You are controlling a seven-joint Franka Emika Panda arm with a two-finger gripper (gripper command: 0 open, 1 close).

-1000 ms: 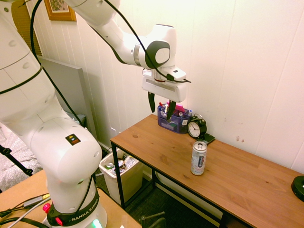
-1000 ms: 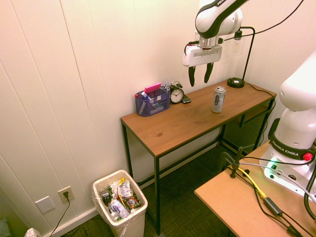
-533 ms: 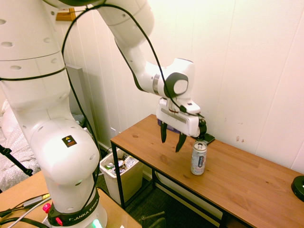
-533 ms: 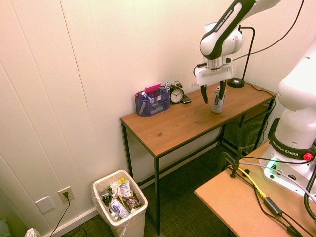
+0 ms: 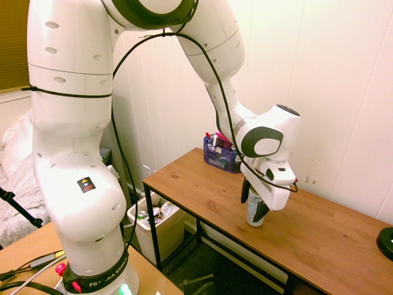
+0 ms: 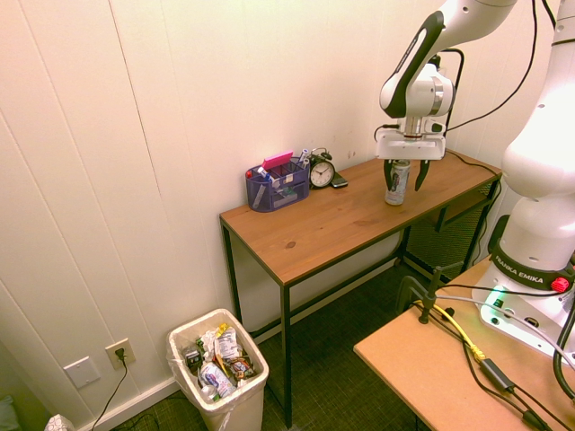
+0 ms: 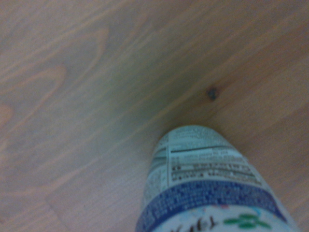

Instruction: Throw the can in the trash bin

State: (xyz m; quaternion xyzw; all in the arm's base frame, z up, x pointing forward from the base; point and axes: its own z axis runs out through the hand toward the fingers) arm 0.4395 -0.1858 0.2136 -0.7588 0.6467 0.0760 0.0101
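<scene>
1. The can stands upright on the wooden desk, toward the edge on the robot's side. Its upper part is partly hidden by the gripper in both exterior views.
2. The gripper is directly over the can, pointing down. Its fingers are spread wide, one to each side of the can. Contact between fingers and can cannot be confirmed.
3. The wrist view shows the can's side at close range: fine print in a panel, a dark blue band, and green leaf-like marks. A dark knot is visible in the wood nearby.
4. The alarm clock, black with a pale dial, stands near the wall. A small flat dark object lies just beside it.
5. The blue organizer is on the clock's other side, holding pens and a bright pink item.
6. The lamp, with a thin black upright, is at the desk's far end from the organizer, partly behind the arm.
7. The trash bin, off-white and rectangular, is on the floor beside the desk's organizer end. Mixed litter shows at its top, over a clear liner.
</scene>
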